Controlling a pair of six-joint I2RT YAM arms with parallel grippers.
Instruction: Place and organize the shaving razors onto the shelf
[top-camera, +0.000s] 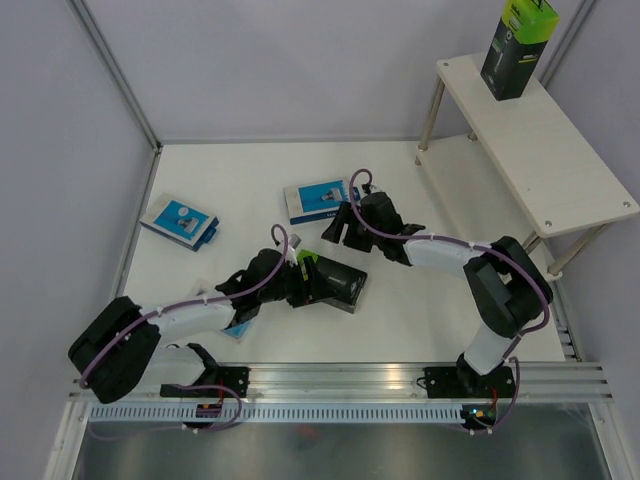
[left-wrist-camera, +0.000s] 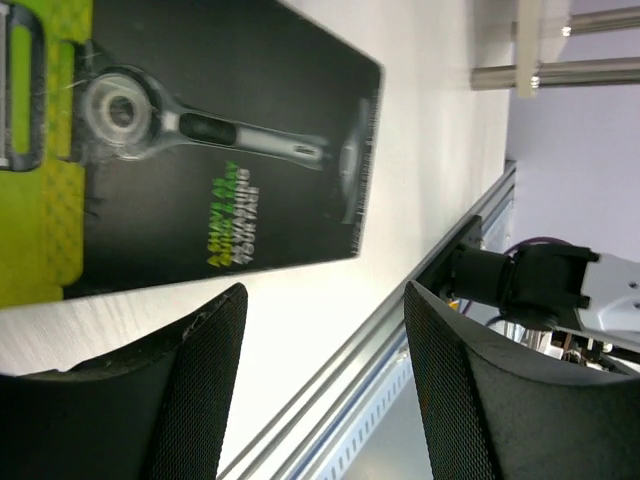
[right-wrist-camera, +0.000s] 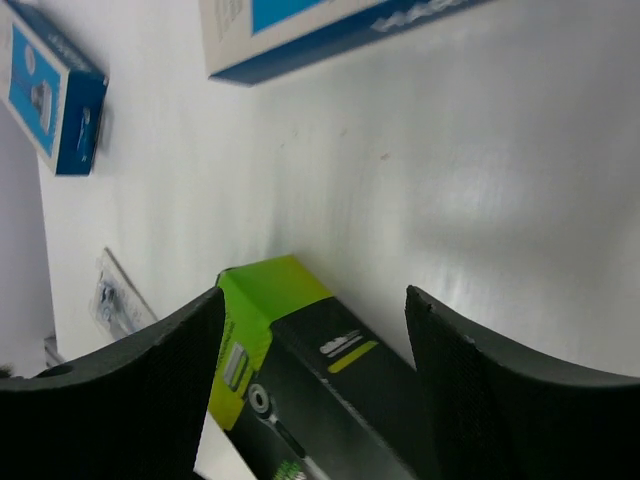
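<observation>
On the white surface (top-camera: 250, 180), a black, lime-topped razor box (top-camera: 335, 283) lies flat near the left tool (left-wrist-camera: 325, 300) and right tool (right-wrist-camera: 315, 295), both spread wide, gripping nothing.

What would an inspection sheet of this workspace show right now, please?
Surface: white table, no spills seen.
Job's things: upright black box on the shelf's top board, at its far end. On the table lie the flat black box, the left blue box, the middle blue box and the blister pack.
Clutter: nothing seen.
Grippers: left gripper open, beside the flat black box, holding nothing. Right gripper open, near that box's lime end, holding nothing.
Cables: purple cables run along both arms; no snag seen.
Surroundings: pale walls; metal rail at the near edge.
</observation>
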